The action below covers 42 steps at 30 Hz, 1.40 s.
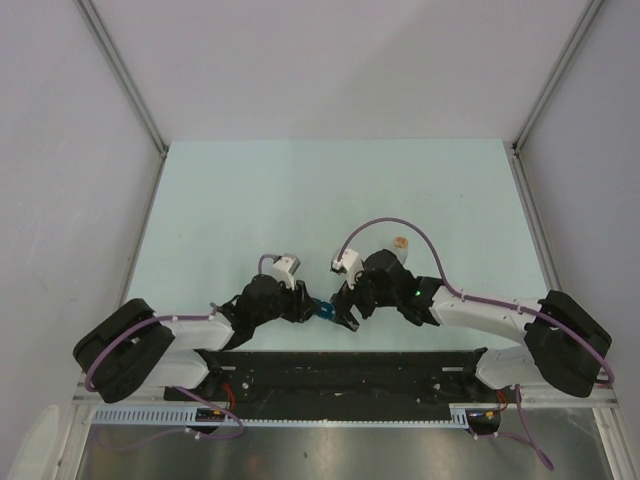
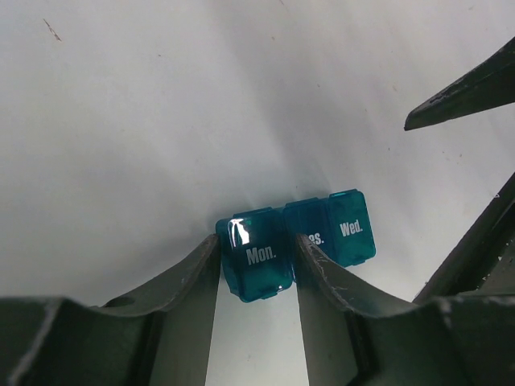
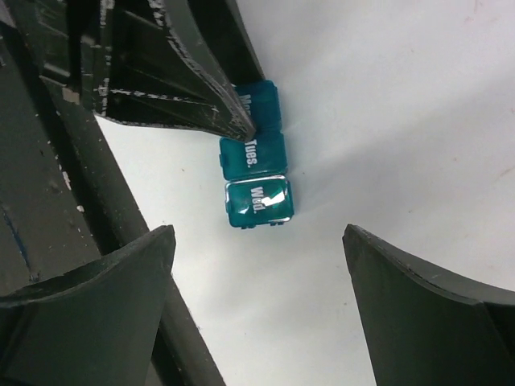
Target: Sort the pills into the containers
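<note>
Low in the middle of the overhead view, close to the arms' bases, the two arms meet over the pale green table (image 1: 300,190), and the small bright-blue pill box (image 1: 323,310) sits right between them. The left gripper (image 2: 257,245) is clamped on the box. In its own wrist view the two dark fingers (image 2: 193,277) press against either side of the end compartment marked "Mon.", in the lower centre of the frame. The "Tues." and "Wed." compartments stick out past the right finger towards the right of the frame. I cannot tell whether the box rests on the table or is held just above it. The right gripper (image 3: 257,233) stands wide open with nothing between its fingers. In the right wrist view those fingers fill the lower left and lower right corners. The pill box lies just beyond their tips, in the upper middle of the frame, with the "Wed." end nearest and centred on the gap but not touched. One finger of the left gripper comes in from the upper left of that frame and covers part of the "Mon." compartment. In the overhead view a small clear bottle (image 1: 400,243) with a tan top stands on the table, apart from the box, just above and to the right of the right arm's wrist.
</note>
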Available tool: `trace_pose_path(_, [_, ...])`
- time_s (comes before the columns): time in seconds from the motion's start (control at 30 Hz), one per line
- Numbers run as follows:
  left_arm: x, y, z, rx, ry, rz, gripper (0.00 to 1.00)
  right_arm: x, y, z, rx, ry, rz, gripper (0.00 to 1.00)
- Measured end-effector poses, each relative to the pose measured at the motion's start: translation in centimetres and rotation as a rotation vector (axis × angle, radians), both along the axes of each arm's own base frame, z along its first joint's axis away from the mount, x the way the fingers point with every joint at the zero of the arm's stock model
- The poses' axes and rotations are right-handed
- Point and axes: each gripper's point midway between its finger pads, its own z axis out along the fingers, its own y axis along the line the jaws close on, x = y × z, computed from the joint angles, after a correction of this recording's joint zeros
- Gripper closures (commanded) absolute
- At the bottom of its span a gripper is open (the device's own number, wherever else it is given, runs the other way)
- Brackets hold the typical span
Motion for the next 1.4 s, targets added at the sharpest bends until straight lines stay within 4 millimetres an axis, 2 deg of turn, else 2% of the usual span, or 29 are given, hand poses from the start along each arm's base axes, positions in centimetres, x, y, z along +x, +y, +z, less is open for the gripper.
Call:
trace_pose_path(0.23, [0.0,0.0,0.0,0.001,0.001,0.000,0.54,-0.1,1.3,0.1,0.037,-0.045,0.095,0.10])
trace_pose_path(0.5, [0.0,0.0,0.0,0.001,0.002,0.000,0.54,-0.4,2.1,-2.8,-0.054,-0.081,0.085,0.13])
trace_pose_path(0.77, [0.0,0.0,0.0,0.001,0.002,0.000,0.54,0.9,1.8,-4.6,-0.110,-0.113,0.031,0.27])
trace_pose_path(1.07, [0.0,0.0,0.0,0.001,0.002,0.000,0.53,0.4,2.1,-5.3,-0.123,-0.108,0.051,0.34])
trace_pose_path(1.27, [-0.1,0.0,-0.1,0.002,0.003,-0.001,0.47,-0.6,2.4,-5.9,-0.138,-0.110,0.085,0.60])
trace_pose_path(1.37, [-0.1,0.1,-0.2,0.004,0.009,0.001,0.38,-0.6,2.5,-5.9,-0.139,-0.111,0.084,0.84])
trace_pose_path(1.4, [-0.2,0.1,-0.2,0.004,0.011,0.002,0.37,-0.7,2.5,-5.9,-0.139,-0.111,0.084,1.00])
